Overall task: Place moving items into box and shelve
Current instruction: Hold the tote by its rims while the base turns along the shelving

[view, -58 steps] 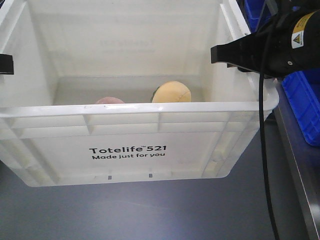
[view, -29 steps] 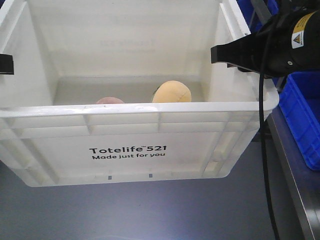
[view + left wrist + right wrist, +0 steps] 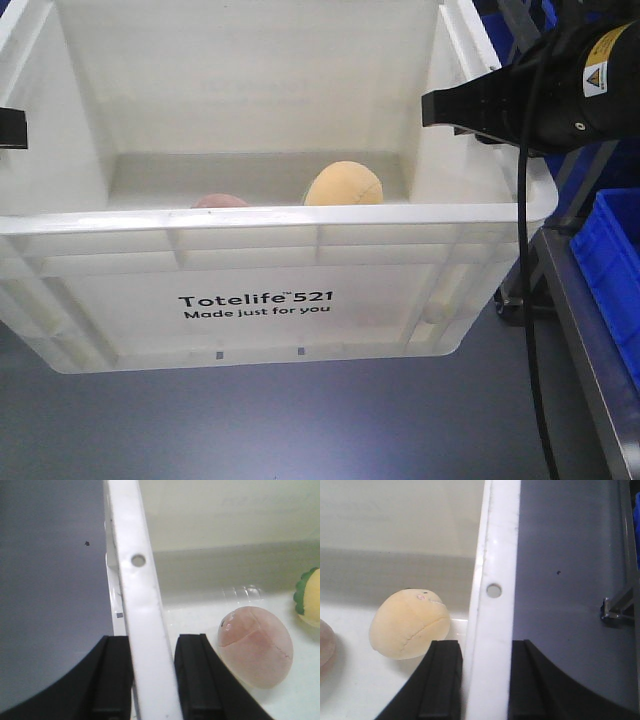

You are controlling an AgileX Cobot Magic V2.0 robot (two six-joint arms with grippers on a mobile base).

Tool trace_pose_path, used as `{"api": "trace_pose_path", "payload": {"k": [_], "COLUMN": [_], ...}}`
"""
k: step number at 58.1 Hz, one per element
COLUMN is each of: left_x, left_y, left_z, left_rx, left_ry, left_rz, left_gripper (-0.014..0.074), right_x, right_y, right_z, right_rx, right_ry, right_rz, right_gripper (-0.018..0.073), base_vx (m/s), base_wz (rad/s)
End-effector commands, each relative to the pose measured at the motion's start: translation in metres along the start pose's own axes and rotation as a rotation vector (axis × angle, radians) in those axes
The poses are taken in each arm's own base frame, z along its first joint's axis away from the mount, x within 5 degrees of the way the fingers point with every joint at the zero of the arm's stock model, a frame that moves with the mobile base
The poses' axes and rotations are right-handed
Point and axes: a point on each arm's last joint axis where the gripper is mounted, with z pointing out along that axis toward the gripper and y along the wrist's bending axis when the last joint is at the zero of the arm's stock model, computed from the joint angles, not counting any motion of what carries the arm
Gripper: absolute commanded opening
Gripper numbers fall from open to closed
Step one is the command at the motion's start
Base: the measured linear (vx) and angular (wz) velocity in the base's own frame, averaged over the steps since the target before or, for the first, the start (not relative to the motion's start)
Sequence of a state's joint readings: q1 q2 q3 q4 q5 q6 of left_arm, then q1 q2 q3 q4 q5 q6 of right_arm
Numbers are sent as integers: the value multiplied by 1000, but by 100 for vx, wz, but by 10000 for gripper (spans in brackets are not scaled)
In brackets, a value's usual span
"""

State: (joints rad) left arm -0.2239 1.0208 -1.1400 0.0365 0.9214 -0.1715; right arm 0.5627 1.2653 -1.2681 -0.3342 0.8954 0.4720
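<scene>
**A:** Where are the two fruits?

**B:** Both lie on the bottom of the white ribbed tote [image 3: 120, 290]. The pale yellow-orange fruit [image 3: 344, 184] sits right of centre and has a green patch at one end. The pinkish fruit [image 3: 220, 201] lies to its left, apart from it. In the front view the near wall hides all but its top.

**A:** And the grippers?

**B:** The left gripper [image 3: 154, 677] is clamped on the tote's left rim. One black finger is outside the wall and one inside, both pressed against the white plastic. The right gripper [image 3: 487, 680] grips the right rim the same way. In its wrist view the yellow-orange fruit lies down on the bottom, just beside the inner finger.

**A:** What surrounds the tote?

**B:** Grey floor [image 3: 300, 420] shows below and in front of it. To the right there is a steel shelf edge [image 3: 600, 350] carrying a blue plastic bin [image 3: 615, 260]. Metal frame legs [image 3: 615, 607] stand just beyond the tote's right corner.

**A:** Is anything in the way?

**B:** A black cable [image 3: 526, 320] hangs from the right arm and crosses in front of the tote's right corner
</scene>
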Motion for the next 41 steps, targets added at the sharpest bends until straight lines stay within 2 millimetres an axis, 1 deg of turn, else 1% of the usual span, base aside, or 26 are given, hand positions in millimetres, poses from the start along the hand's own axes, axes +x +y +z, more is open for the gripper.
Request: {"api": "trace_pose_path", "payload": {"k": [1,41], "left_x": [-21,-21], "left_y": [-3,-3], "left_z": [-22,-22], "left_rx": [26,26], "left_ry": [-219,-219], "left_rz": [43,43], "left_gripper": [140,140], "right_x": [-23,-23], "right_y": [-3,-3], "right_z": [-23,-23], "right_rx": [-14,-14], "right_ry": [-206,-206], "right_rz": [-42,-42], "right_gripper": [113,113], "base_vx": [35,35], "base_wz": [1,0]}}
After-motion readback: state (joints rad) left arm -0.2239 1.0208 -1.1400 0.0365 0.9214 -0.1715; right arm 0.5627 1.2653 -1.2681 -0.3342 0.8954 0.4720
